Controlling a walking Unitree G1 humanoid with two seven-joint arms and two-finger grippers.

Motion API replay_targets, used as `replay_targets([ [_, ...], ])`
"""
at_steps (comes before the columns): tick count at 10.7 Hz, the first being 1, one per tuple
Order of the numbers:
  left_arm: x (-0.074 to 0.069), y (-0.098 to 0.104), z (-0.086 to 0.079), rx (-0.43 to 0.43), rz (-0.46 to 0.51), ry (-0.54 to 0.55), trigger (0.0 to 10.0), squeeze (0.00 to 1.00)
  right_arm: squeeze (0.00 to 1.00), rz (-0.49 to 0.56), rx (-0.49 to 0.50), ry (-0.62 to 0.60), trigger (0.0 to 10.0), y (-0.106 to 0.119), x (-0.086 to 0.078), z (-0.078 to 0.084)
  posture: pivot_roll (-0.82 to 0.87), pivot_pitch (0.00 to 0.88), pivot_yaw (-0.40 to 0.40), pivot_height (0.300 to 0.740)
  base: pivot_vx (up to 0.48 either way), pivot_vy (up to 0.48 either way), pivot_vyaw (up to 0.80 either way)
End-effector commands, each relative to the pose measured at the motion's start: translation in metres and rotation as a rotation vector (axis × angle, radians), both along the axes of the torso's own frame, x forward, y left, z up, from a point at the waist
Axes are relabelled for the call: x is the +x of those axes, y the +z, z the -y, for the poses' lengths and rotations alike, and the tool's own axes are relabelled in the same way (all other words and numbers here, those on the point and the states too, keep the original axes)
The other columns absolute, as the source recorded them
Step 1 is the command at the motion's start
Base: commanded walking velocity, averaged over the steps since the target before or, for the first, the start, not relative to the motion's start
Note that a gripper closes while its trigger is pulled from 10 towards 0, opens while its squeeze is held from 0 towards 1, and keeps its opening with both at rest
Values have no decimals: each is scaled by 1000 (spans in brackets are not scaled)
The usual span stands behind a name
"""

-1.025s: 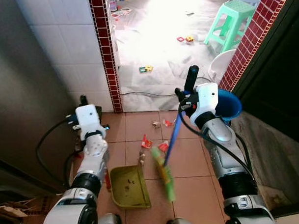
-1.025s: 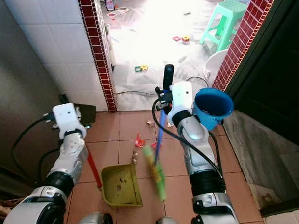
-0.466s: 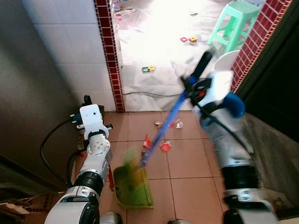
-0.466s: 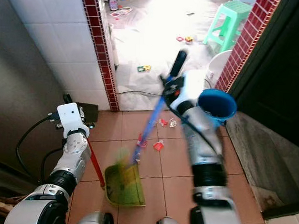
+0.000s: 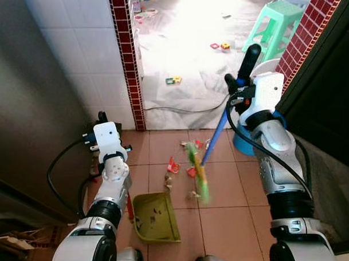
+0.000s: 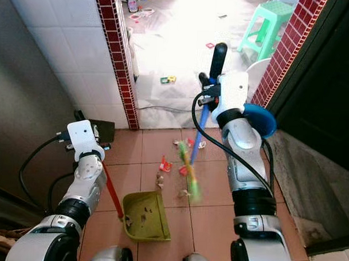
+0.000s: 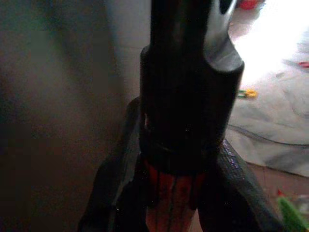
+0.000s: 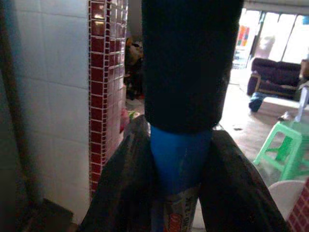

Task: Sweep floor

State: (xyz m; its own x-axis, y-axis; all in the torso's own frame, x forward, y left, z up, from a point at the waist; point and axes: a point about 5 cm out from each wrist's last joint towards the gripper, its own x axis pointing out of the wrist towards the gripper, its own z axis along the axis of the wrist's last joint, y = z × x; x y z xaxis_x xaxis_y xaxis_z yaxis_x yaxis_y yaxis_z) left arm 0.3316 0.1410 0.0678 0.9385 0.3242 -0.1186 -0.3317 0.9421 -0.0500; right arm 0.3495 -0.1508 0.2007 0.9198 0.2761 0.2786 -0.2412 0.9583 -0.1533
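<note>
Terracotta tile floor (image 5: 228, 224) underfoot, running up to a doorway with a red-brick-tiled pillar (image 5: 126, 60) on our left and a second red tiled edge (image 5: 301, 46) on our right. Past the doorway, a bright pale floor with small toys scattered about and a green plastic stool (image 5: 272, 28).

Our right arm is raised in front of the doorway. The right gripper (image 8: 176, 183) is closed around the blue handle of the broom (image 5: 217, 135), just under its black grip; both fingers (image 8: 123, 183) press against the shaft. The shaft slopes down toward our left, and the green bristle head (image 5: 199, 171) is blurred, close to the tiles and among the litter. A blue bucket (image 6: 258, 119) sits behind the right forearm, mostly hidden by it.

Our left arm is lower, near the grey wall (image 5: 26, 102). The left gripper (image 7: 176, 193) is clamped on the red handle of the dustpan (image 6: 145, 218), directly below its black cap. The olive-green pan lies flat on the tiles between our arms, with some crumbs in it.

Litter (image 5: 173, 165): red and pale scraps lie on the tiles between the pan's mouth and the doorway, a few just beside the broom head.
</note>
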Motion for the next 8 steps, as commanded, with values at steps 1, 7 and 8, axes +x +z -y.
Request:
replay_targets([
  [1, -3, -6, 4, -55, -26, -42, 10000, 0, 0, 41, -6, -7, 10000, 6, -1, -2, -144, 77, 33, 740, 0, 0, 0],
  [7, -2, 7, 0, 4, -5, -40, 10000, 0, 0, -215, 240, 238, 10000, -22, -6, -32, -127, 62, 40, 740, 0, 0, 0],
  [8, -2, 7, 1, 5, -7, -40, 10000, 0, 0, -212, 283, 271, 10000, -15, -5, -31, -129, 60, 41, 740, 0, 0, 0],
])
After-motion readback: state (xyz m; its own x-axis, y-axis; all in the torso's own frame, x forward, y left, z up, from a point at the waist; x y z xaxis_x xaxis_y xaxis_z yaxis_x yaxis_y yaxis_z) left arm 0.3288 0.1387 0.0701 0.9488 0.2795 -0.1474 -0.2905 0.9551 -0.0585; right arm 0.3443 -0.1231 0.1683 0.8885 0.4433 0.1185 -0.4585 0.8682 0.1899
